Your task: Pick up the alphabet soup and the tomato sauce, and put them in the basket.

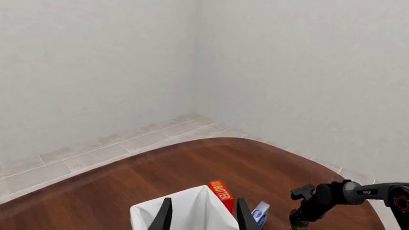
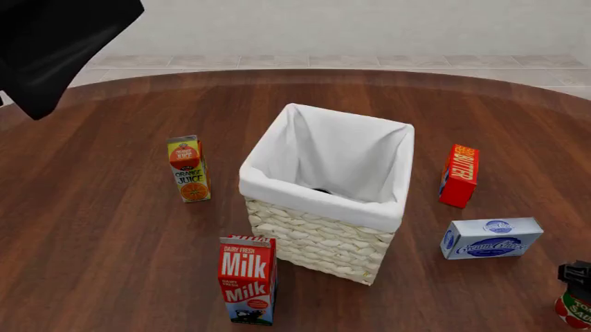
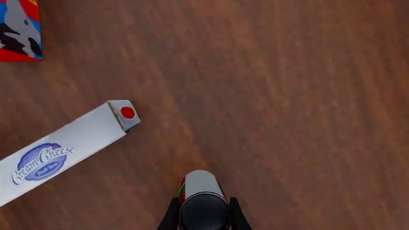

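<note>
The basket (image 2: 319, 238), pale wicker with a white liner, stands mid-table. My left gripper (image 1: 203, 201) hangs open high up, clear of the basket, with nothing between its fingers. In the front view the left arm's black bulk (image 2: 55, 48) shows, at the top left. At the table's near right edge my right gripper (image 3: 203, 201) is shut on the tomato sauce (image 3: 201, 184), a can with a red and green label (image 2: 574, 311). The alphabet soup is hidden. A small dark shape (image 2: 322, 190) lies at the basket's bottom, and I cannot tell what it is.
An orange juice carton (image 2: 188, 169) stands left of the basket and a milk carton (image 2: 248, 280) in front of it. To the right are a red butter box (image 2: 459, 175) and a cream cheese box (image 2: 491, 238), which lies just beyond the right gripper (image 2: 577, 275).
</note>
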Available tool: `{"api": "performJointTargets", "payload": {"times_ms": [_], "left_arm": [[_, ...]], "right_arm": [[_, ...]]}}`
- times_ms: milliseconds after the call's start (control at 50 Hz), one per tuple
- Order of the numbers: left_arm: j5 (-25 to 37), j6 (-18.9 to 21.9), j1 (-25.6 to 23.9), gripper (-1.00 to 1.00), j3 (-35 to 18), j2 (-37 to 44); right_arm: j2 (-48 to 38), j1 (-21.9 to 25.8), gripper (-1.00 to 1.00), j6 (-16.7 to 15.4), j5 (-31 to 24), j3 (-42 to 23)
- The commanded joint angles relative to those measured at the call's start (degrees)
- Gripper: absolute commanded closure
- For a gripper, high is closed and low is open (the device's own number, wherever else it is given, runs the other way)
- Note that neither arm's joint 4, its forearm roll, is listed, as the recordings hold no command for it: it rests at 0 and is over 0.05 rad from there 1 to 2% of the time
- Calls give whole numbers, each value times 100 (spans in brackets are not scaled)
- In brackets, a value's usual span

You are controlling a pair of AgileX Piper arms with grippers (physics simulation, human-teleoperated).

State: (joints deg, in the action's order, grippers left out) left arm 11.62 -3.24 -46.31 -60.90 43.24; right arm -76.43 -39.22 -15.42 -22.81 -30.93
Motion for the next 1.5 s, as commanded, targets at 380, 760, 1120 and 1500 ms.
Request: {"api": "performJointTargets", "payload": {"times_ms": [380,760,1120,1500], "left_arm": [[-4,-11,-11,-100,1,-4],[-25,-33,-21,-100,16,-21],[-7,-23,-41,-100,-61,-42],[13,-10,-21,-100,-103,-14]], "right_arm": [[263,-40,100,39,-254,-98],[658,108,100,122,-777,-587],[1107,270,100,275,-1381,-1161],[1529,782,100,497,-2125,-2178]]}}
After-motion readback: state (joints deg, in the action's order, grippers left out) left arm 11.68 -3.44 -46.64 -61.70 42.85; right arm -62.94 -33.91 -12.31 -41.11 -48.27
